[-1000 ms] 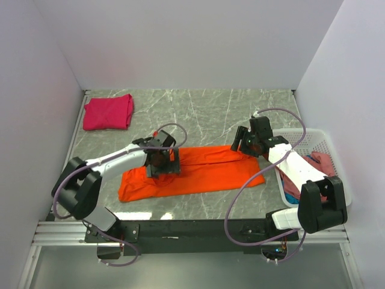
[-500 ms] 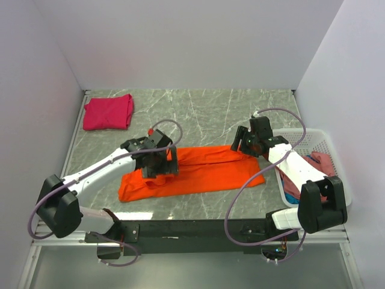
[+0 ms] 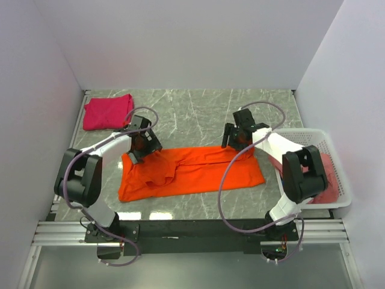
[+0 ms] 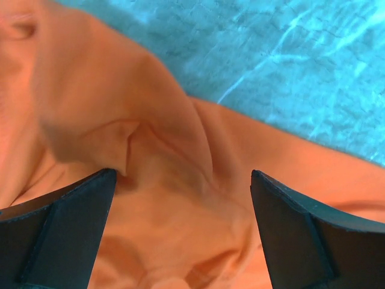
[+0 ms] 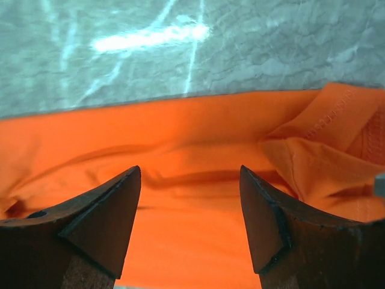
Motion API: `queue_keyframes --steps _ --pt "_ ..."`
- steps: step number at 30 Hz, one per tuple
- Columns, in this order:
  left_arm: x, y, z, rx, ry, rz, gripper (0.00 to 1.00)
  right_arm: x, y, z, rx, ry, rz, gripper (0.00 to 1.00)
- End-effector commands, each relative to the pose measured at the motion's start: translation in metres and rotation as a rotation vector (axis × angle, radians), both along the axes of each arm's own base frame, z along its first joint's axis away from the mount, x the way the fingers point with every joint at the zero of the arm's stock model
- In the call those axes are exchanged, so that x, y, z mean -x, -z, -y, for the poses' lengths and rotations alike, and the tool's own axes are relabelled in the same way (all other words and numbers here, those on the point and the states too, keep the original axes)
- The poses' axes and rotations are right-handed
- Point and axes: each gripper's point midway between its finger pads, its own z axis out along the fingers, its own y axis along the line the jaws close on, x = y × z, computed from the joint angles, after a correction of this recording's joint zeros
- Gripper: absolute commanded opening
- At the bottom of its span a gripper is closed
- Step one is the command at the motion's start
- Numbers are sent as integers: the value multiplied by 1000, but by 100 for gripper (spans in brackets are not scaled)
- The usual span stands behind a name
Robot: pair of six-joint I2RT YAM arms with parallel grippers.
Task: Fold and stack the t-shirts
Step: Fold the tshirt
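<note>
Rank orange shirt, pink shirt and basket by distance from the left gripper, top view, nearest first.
1. Orange shirt: right under the left gripper, mid-table.
2. Pink shirt: folded, back left corner.
3. Basket: far right side of the table.

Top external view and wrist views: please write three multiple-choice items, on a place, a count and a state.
1. Where is the folded magenta-pink cloth t-shirt? A) near right corner B) far left corner C) table's middle
2. How many t-shirts lie on the grey marble table, outside the white plastic lattice basket? A) one B) two C) four
3. The left gripper over the bright orange cloth t-shirt is: A) open B) shut on cloth C) shut, empty
Key: 1 B, it lies by the left wall; 2 B, only the magenta and orange ones; 3 A, its jaws stand wide apart.
</note>
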Motion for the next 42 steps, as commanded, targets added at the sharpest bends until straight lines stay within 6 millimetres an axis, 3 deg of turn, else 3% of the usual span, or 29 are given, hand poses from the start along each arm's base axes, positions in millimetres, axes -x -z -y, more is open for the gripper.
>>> queue_keyframes --steps 1,4,7,13,16,19,23,27,28,30,31,33,35,38,42 --pt "-13 7 4 68 -15 15 99 0 9 10 93 25 -42 73" --pt "-10 20 -6 56 -35 -15 99 12 33 22 152 38 -113 73" --pt "-6 28 -18 37 -63 -36 99 23 45 38 181 68 -153 73" --pt "-1 35 -41 15 -116 -50 99 61 36 96 305 209 -180 74" --pt "-3 35 -50 -10 -134 -54 100 77 26 106 325 232 -167 74" --pt "-7 32 -49 -7 -129 -43 99 77 10 98 269 209 -125 74" --pt "-16 26 -45 10 -116 -17 99 61 -21 78 168 151 -19 74" --pt "-23 16 -43 22 -109 16 100 30 -50 31 10 7 93 74" --pt "-24 16 -42 24 -107 17 100 25 -43 26 4 -9 76 74" --pt "-24 17 -43 23 -109 14 100 8 -47 9 -29 -36 92 74" --pt "-25 17 -43 20 -111 12 100 2 -34 4 -27 -39 63 74" --pt "-25 20 -44 16 -116 3 99 -10 -32 -9 -40 -53 61 74" --pt "-25 21 -46 5 -122 -2 100 -15 -14 -11 -29 -40 16 74" --pt "-25 24 -49 -16 -129 -8 99 -10 6 4 42 22 -39 74" --pt "-28 26 -51 -23 -130 -13 99 20 30 43 112 113 -110 74"
